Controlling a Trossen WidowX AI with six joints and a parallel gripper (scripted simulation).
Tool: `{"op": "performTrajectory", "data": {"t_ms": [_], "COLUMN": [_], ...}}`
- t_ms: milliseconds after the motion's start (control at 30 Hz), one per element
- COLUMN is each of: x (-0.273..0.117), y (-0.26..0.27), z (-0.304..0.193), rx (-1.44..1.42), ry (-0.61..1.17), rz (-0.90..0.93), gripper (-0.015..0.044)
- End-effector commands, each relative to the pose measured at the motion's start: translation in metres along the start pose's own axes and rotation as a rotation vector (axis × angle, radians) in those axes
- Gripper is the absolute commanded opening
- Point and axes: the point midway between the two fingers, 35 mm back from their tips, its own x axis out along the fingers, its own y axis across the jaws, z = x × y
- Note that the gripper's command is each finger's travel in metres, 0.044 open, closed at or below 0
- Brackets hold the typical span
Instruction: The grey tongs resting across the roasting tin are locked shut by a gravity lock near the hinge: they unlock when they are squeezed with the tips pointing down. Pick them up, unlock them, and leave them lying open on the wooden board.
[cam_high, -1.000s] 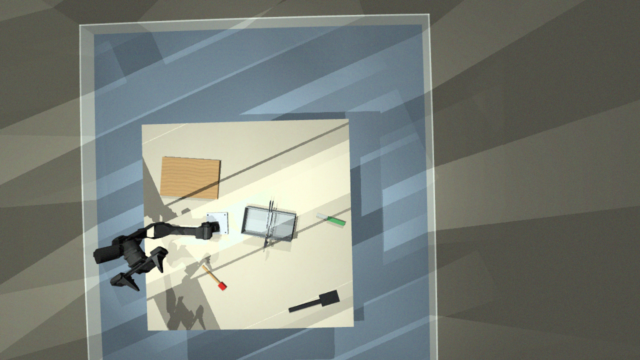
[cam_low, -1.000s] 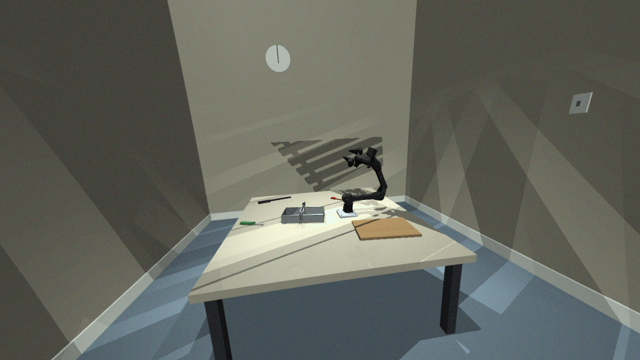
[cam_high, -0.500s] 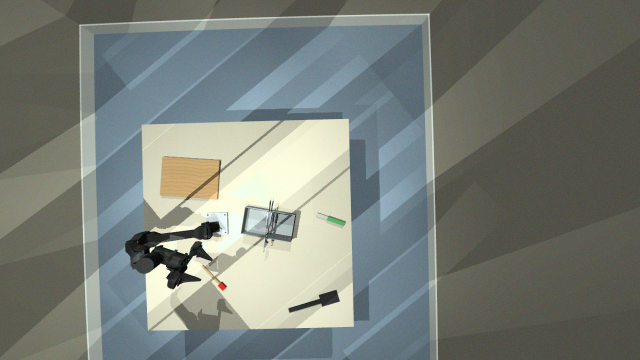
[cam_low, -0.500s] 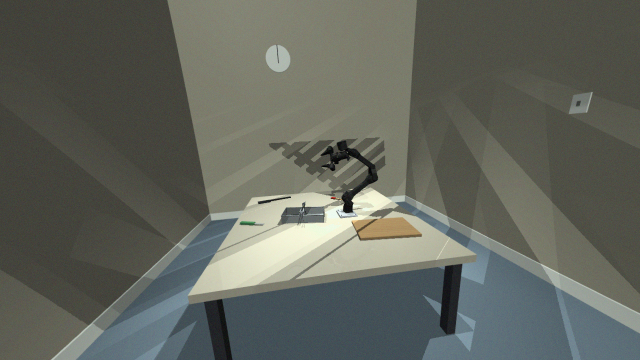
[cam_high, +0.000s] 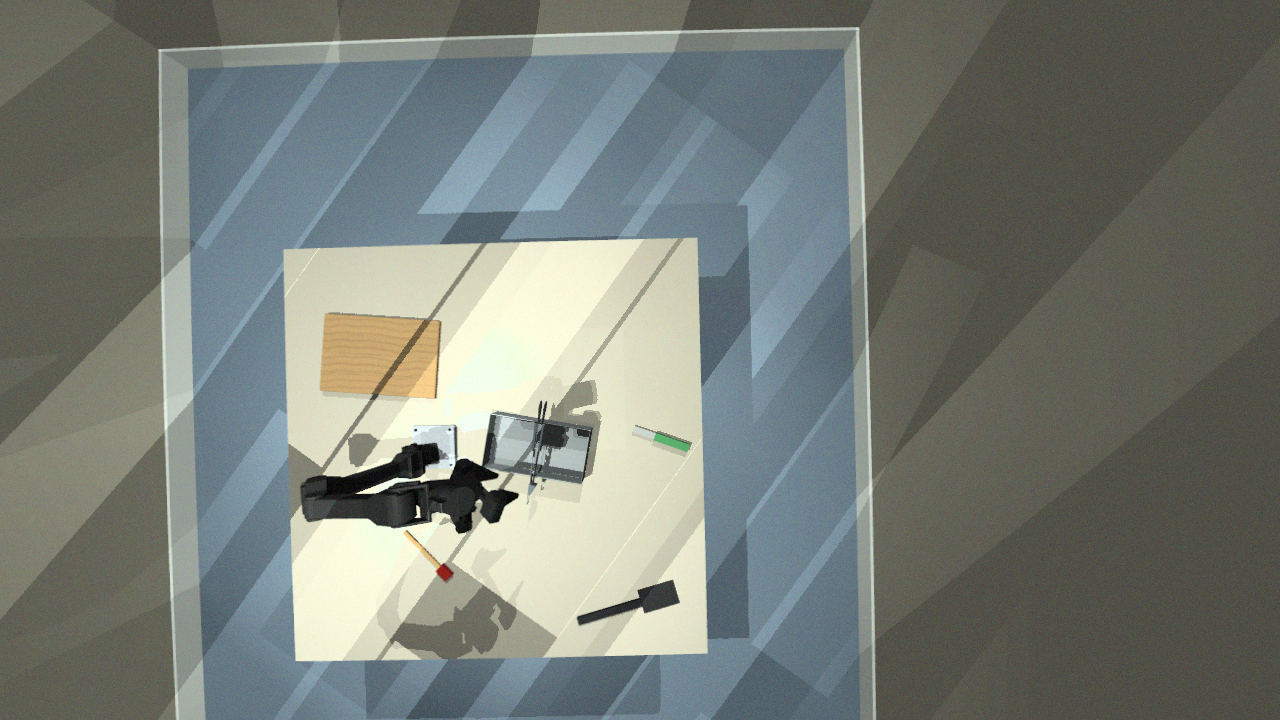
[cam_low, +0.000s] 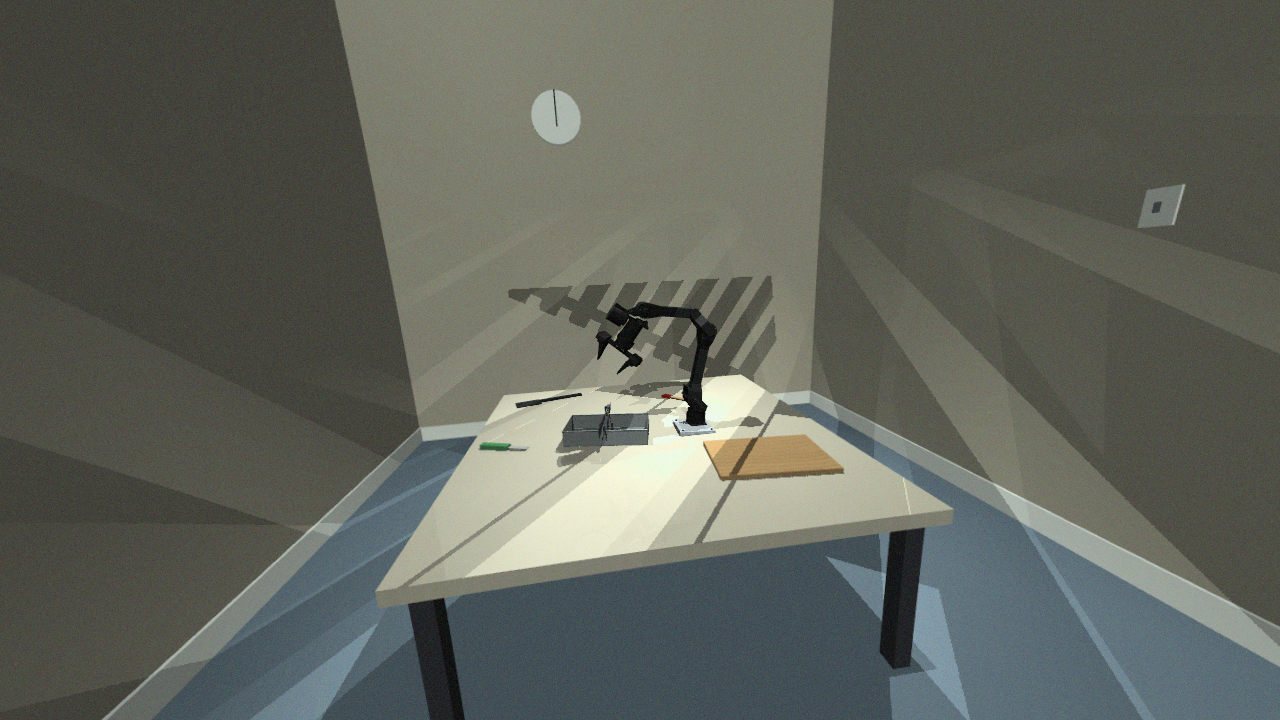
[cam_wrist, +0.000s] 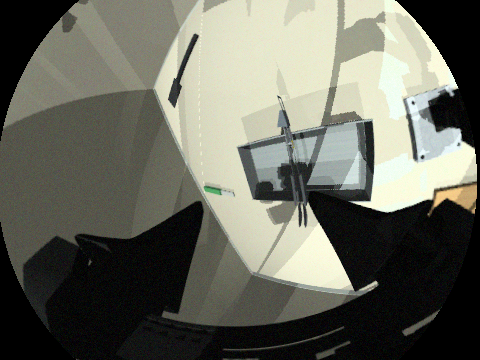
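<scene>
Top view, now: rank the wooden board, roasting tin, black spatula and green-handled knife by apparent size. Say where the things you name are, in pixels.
1. wooden board (cam_high: 380, 355) (cam_low: 774, 455) (cam_wrist: 457, 196)
2. roasting tin (cam_high: 586, 456) (cam_low: 581, 437) (cam_wrist: 371, 165)
3. black spatula (cam_high: 657, 596) (cam_low: 547, 400) (cam_wrist: 175, 91)
4. green-handled knife (cam_high: 671, 441) (cam_low: 494, 445) (cam_wrist: 214, 190)

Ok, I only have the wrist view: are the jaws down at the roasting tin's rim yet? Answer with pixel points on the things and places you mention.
Observer: No, the exterior view shows the open jaws (cam_high: 506, 485) (cam_low: 609, 365) well above the roasting tin (cam_high: 587, 454) (cam_low: 581, 437) (cam_wrist: 372, 160).
Operator: I get just a corner of the wooden board. Anything on it?
Observer: Only a shadow stripe across the wooden board (cam_high: 358, 358) (cam_low: 769, 458) (cam_wrist: 455, 196); I see no object there.
Operator: Anything else out of my sight?
Observer: A red-headed tool (cam_high: 444, 572) (cam_low: 666, 395), across the base plate (cam_high: 450, 431) (cam_low: 705, 429) (cam_wrist: 419, 150) from the board.
</scene>
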Motion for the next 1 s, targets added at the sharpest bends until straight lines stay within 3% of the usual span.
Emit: {"op": "performTrajectory", "data": {"t_ms": [0,300,967], "x": [0.054,0.137,0.141], "y": [-0.019,-0.073,-0.084], "z": [-0.025,-0.055,-0.060], "rx": [-0.119,-0.275,-0.277], "ry": [0.001,0.014,0.015], "rz": [-0.224,-0.614,-0.622], "gripper": [0.0440,0.0440,0.0440]}}
